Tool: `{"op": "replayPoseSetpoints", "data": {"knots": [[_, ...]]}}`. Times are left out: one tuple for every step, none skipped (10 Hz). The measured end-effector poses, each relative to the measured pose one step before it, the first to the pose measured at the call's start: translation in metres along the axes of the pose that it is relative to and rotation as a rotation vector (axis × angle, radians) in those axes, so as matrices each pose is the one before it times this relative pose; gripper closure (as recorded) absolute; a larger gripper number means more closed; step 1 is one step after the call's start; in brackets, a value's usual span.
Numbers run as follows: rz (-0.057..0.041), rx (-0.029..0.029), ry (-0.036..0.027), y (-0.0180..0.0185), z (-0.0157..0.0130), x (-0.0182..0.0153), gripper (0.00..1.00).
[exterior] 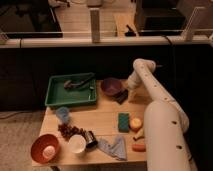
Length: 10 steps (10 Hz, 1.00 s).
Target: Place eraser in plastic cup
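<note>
Though its grip cannot be told, end effector [125, 91] just above eraser [121, 98], beside purple bowl [111, 86]

The room is dim, with warm light falling from above on the table [100, 125], which is the brightest place. Behind it the space under the rail [100, 41] is nearly black. The white arm [150, 87] shines softly, and the pincer [124, 94], low beside the purple bowl [111, 86], sits in shadow
</note>
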State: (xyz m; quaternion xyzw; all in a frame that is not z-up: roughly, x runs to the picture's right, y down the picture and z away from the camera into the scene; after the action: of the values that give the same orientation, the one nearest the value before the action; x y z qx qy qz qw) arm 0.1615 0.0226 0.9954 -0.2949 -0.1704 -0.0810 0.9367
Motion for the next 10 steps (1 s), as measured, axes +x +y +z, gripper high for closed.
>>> {"op": "replayPoseSetpoints", "data": {"knots": [[-0.00707, -0.00595, 0.00259, 0.00017, 0.00084, -0.00076, 0.48], [-0.00437, -0.00364, 0.00325, 0.00039, 0.00006, 0.00021, 0.48], [-0.00551, -0.00418, 0.00537, 0.00058, 0.00012, -0.00013, 0.48], [-0.0076, -0.00432, 0.00554, 0.00044, -0.00021, -0.00118, 0.5], [-0.00673, -0.00345, 0.0051, 0.00091, -0.0007, 0.00014, 0.56], [-0.00684, -0.00318, 0.00325, 0.0013, -0.00066, 0.00031, 0.59], [-0.0071, -0.00277, 0.00102, 0.00181, -0.00147, 0.00072, 0.67], [-0.00419, -0.00138, -0.00011, 0.00196, -0.00181, 0.00087, 0.72], [-0.00253, -0.00163, 0.00017, 0.00146, -0.00145, 0.00031, 0.73], [-0.00176, -0.00193, 0.00047, 0.00175, -0.00166, 0.00063, 0.73]]}}
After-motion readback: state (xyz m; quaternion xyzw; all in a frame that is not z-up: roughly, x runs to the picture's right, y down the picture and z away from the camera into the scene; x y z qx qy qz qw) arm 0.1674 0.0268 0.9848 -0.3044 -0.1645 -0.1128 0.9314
